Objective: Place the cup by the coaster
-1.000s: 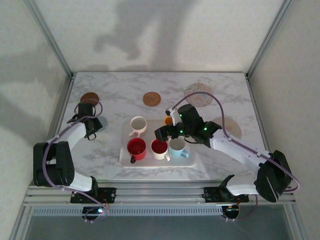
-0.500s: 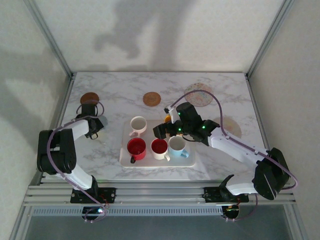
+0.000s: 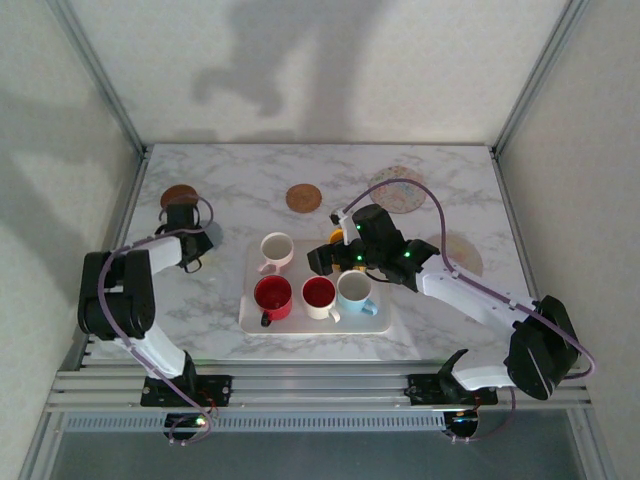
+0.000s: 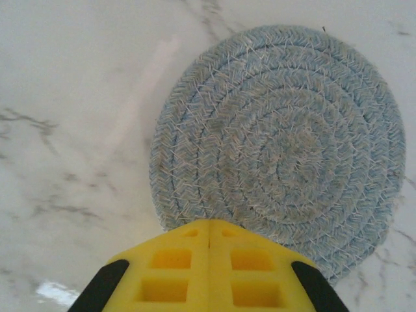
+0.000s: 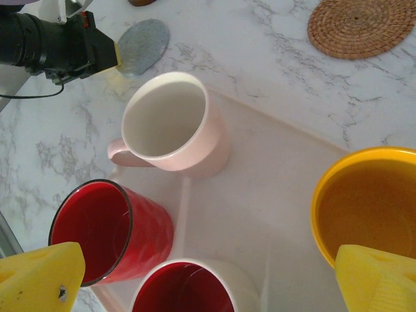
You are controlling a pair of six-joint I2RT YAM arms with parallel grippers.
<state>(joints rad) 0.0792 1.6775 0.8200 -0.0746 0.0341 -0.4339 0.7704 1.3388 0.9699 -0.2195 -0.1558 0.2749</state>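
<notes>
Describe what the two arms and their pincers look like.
The left arm and the right arm both have white links and black joints, and each is trailed by a looping purple cable. Small green lights glow near the right arm's wrist. The left pincer and right pincer have yellow fingers. The left's show square recesses and black outer corners.

Rough woven coaster (image 4: 279, 136), glossy marble table (image 4: 65, 97)

top camera looks down on the whole table (image 3: 450, 190) from behind. left wrist hovers close above a blue coaster (image 4: 279, 149); right shares the tray (image 5: 266, 195).
</notes>
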